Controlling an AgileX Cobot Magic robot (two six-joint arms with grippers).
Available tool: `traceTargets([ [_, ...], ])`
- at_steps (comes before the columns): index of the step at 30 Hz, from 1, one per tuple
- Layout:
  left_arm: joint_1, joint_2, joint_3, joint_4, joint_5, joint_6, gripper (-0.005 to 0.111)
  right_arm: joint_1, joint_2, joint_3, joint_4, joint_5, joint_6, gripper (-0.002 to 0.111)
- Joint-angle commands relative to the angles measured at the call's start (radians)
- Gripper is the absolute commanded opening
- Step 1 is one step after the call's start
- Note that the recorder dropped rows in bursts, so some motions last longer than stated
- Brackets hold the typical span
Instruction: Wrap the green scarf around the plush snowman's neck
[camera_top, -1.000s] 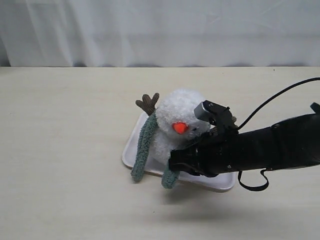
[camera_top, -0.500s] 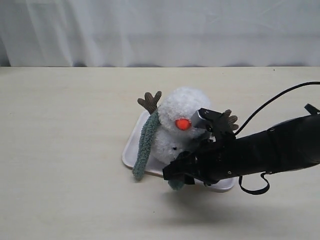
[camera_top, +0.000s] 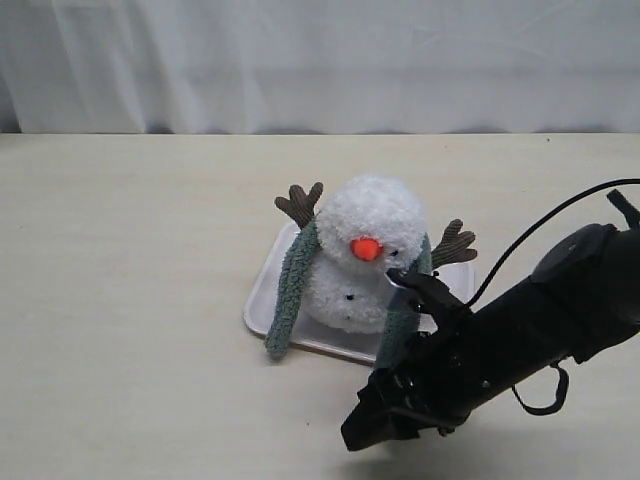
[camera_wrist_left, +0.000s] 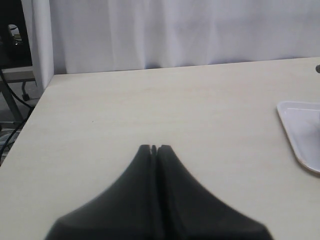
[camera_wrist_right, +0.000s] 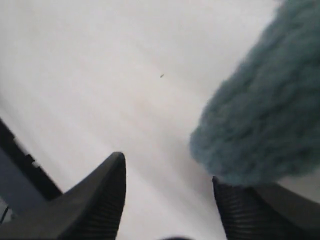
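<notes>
Green scarf (camera_top: 290, 290) is already draped over the snowman's neck (camera_top: 335, 265) w/ both ends hanging down the front, one per side of the plush snowman (camera_top: 370, 215), which sits upright on a white tray (camera_top: 258, 300). So the drape looks done but no real wrap yet – ends not crossed. Right gripper (camera_wrist_right: 167, 200) sits low in front of the tray, jaws apart w/ nothing between them; the scarf's rounded tip (camera_wrist_right: 260, 120) is just beside one finger, not pinched. Left gripper (camera_wrist_left: 154, 148) is closed, empty, parked well off to the side. To do the step well, probably: pinch the near strand close to its tip, lift only a little, carry it across under the carrot nose (camera_top: 366, 248) toward the other strand. Keep pull gentle, since the plush looks light and could tip or slide on the tray. In the way: the brown twig arm (camera_top: 452, 243) right by that strand, the tray rim under the hanging end, and the arm's own black cable (camera_top: 540, 220). The arm's bulk also hides the strand's lower end in the exterior view.
</notes>
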Motion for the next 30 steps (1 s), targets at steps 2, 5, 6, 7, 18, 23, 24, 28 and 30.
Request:
traceTargets([
  [2, 0.001, -0.002, 0.004, -0.006, -0.011, 0.001, 0.0, -0.001, -0.009, 0.0, 0.035, 0.224, -0.135, 0.051],
  [5, 0.001, -0.002, 0.004, -0.008, -0.011, 0.001, 0.0, -0.001, -0.009, 0.0, 0.137, 0.299, -0.278, 0.051],
  [6, 0.001, -0.002, 0.004, -0.008, -0.011, 0.001, 0.0, -0.001, -0.009, 0.0, 0.175, 0.314, -0.324, 0.051],
  [7, 0.001, -0.002, 0.004, -0.008, -0.011, 0.001, 0.0, -0.001, -0.009, 0.0, 0.205, 0.323, -0.361, 0.051],
  [18, 0.001, -0.002, 0.004, -0.008, -0.011, 0.001, 0.0, -0.001, -0.166, -0.078, 0.166, 0.128, -0.391, 0.038],
  [23, 0.001, -0.002, 0.004, -0.008, -0.011, 0.001, 0.0, -0.001, -0.36, -0.082, -0.308, -0.24, 0.23, 0.038],
  [24, 0.001, -0.002, 0.004, -0.008, -0.011, 0.001, 0.0, -0.001, -0.374, -0.082, -0.416, -0.261, 0.359, 0.038],
  [28, 0.001, -0.002, 0.004, -0.006, -0.011, 0.001, 0.0, -0.001, -0.401, -0.082, -0.886, -0.208, 0.834, 0.038],
  [30, 0.001, -0.002, 0.004, -0.006, -0.011, 0.001, 0.0, -0.001, -0.401, -0.067, -1.027, -0.181, 0.981, 0.038],
])
